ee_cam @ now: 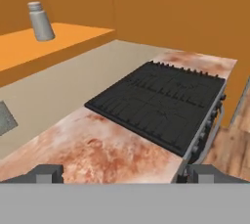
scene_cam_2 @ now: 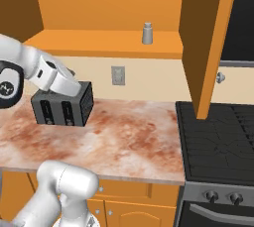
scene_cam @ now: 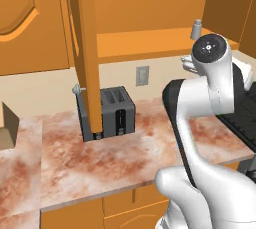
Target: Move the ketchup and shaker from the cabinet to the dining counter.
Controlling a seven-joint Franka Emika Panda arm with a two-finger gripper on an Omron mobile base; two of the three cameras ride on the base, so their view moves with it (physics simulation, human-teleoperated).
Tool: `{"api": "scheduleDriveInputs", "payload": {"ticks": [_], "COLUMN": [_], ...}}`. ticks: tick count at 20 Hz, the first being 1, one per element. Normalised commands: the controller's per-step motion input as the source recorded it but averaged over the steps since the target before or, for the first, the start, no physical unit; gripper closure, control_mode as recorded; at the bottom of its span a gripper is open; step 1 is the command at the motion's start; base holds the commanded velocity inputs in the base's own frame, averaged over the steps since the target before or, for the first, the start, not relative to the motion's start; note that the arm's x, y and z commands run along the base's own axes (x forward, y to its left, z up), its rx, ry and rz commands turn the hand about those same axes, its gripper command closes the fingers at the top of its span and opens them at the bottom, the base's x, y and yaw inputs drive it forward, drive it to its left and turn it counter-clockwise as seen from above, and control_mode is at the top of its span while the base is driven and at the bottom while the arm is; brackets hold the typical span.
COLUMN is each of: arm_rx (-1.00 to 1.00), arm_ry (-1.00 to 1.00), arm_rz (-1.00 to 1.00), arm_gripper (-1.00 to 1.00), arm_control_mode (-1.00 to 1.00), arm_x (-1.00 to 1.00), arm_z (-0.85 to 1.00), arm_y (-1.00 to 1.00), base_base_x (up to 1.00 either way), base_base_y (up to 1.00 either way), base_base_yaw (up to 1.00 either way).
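Currently on my screens, item by item.

Shaker [scene_cam_2: 147, 33]: light-grey cylinder with a narrower cap, upright on the orange shelf of the cabinet [scene_cam_2: 104, 42]. I see it standing alone on that shelf in both base views and the hand view. Nothing touches it.

Cabinet: orange wall unit, both doors swung open. One door [scene_cam: 86, 53] shows edge-on in front of the toaster in the left base view; the other door [scene_cam_2: 207, 42] hangs over the stove in the right base view, a small round knob on its edge.

Toaster [scene_cam: 111, 112]: dark grey, two slots, on the marble worktop [scene_cam_2: 124, 137] below the shelf, partly behind the open door and, from the right, partly behind my arm.

Wall outlet [scene_cam_2: 117, 76]: grey plate on the beige backsplash, between shelf and worktop.

Stove [ee_cam: 161, 103]: black grated cooktop set into the worktop, knobs along its front.

Gripper [ee_cam: 124, 173]: fingers spread as wide as they go, nothing between them, well apart from the shaker and looking across the worktop and cooktop with the shaker at upper left.
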Motion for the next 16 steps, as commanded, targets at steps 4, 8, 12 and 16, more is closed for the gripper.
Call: {"api": "scheduleDriveInputs", "payload": {"ticks": [4, 8, 12, 16], "arm_rx": [0.03, 0.03, 0.00, 0.02], "arm_ry": [0.04, -0.02, -0.03, 0.00], "arm_rz": [-0.04, 0.02, 0.11, 0.13], "arm_gripper": [-1.00, -1.00, -1.00, -1.00], "arm_control_mode": [-1.00, -1.00, -1.00, -1.00], "arm_x": [0.00, 0.01, 0.16, 0.24], "arm_z": [0.28, 0.08, 0.12, 0.18], "arm_y": [-0.42, -0.40, -0.29, -0.24], "base_base_x": [0.00, 0.00, 0.00, 0.00], "base_base_y": [0.00, 0.00, 0.00, 0.00], "base_base_yaw": [0.00, 0.00, 0.00, 0.00]}}
